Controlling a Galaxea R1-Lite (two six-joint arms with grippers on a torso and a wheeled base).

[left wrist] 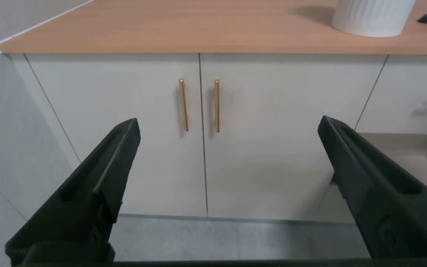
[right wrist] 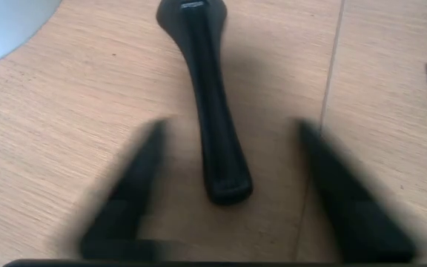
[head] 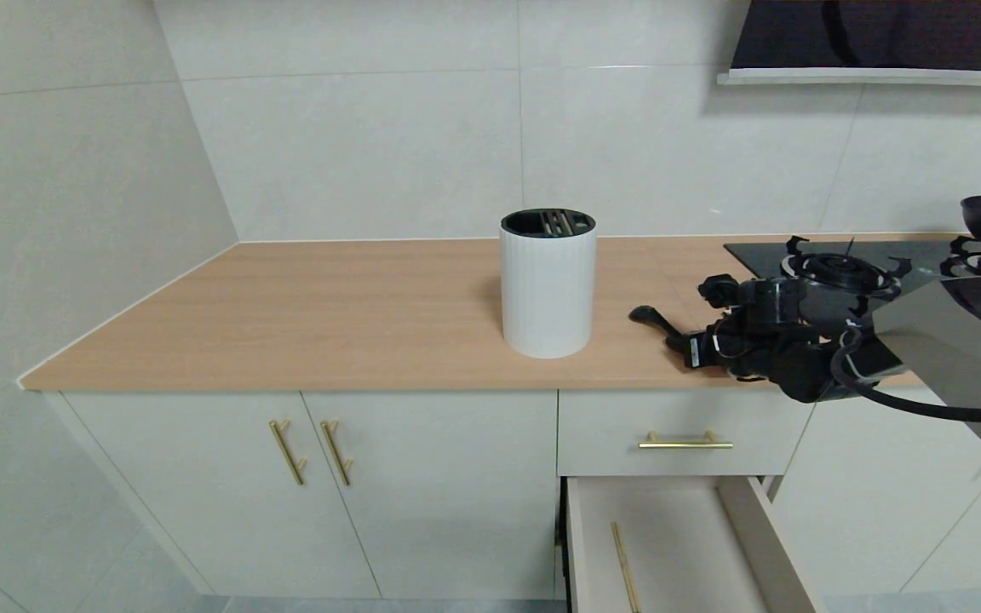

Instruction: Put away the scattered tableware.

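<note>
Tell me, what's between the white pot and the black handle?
Just bare wooden counter. The head view shows plain wood between the white pot and the black handle; the right wrist view agrees.

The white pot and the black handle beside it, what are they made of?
White pot: probably matt plastic or ceramic; fine upright ribs, no shine, black slotted top. Black handle: likely smooth plastic, with a soft sheen and a moulded groove.

Black utensil (head: 651,316) is lying flat on the wooden counter (head: 329,315), right of center in the head view, slim glossy handle. Just to its left, mid-frame, the white ribbed holder (head: 547,294) stands upright with a black slotted top.
</note>
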